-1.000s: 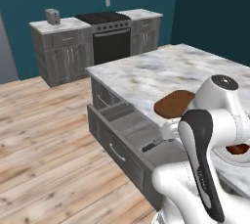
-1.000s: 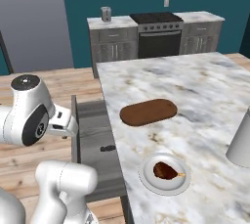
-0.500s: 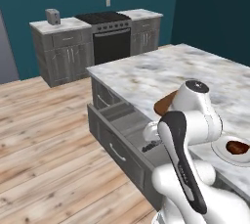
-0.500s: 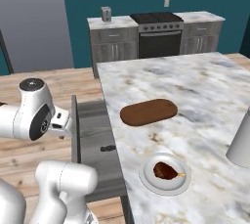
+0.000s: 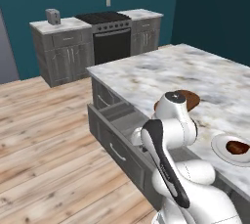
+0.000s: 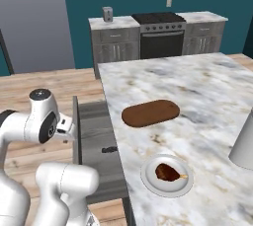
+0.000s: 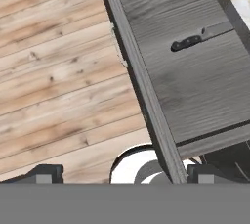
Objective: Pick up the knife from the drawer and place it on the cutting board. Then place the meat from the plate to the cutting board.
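Two dark finger tips of the gripper (image 7: 122,174) sit wide apart at the bottom of the hand view, one over the wood plank floor (image 7: 53,71), the other over the drawer side, w/ the drawer's front edge running between them; the pincer is released, nothing between the tips.

Wide grey wood-grain drawer (image 7: 195,86) is pulled out from the marble-topped island (image 6: 197,87). Small knife w/ dark handle & grey blade (image 7: 200,37) lies flat on the drawer bottom, nearer the island side, well apart from the finger tips. In the right base view the knife (image 6: 109,149) shows as a small dark shape on the drawer floor (image 6: 96,141), just beside the counter edge. The drawer (image 5: 122,120) is also seen open in the left base view, partly hidden behind the arm.

Reddish-brown oval wooden cutting board (image 6: 150,113) lies flat on the marble top, bare. In the left base view only its far end (image 5: 191,100) shows past the arm. Round white plate (image 6: 163,183) sits nearer the camera than the board, apart from it, w/ a small dark reddish-brown lump of meat (image 6: 168,172) resting on it. Left base view: plate (image 5: 222,150) w/ meat (image 5: 238,147) at the right edge.

A grey cylinder (image 6: 244,143) stands on the counter at the right edge.
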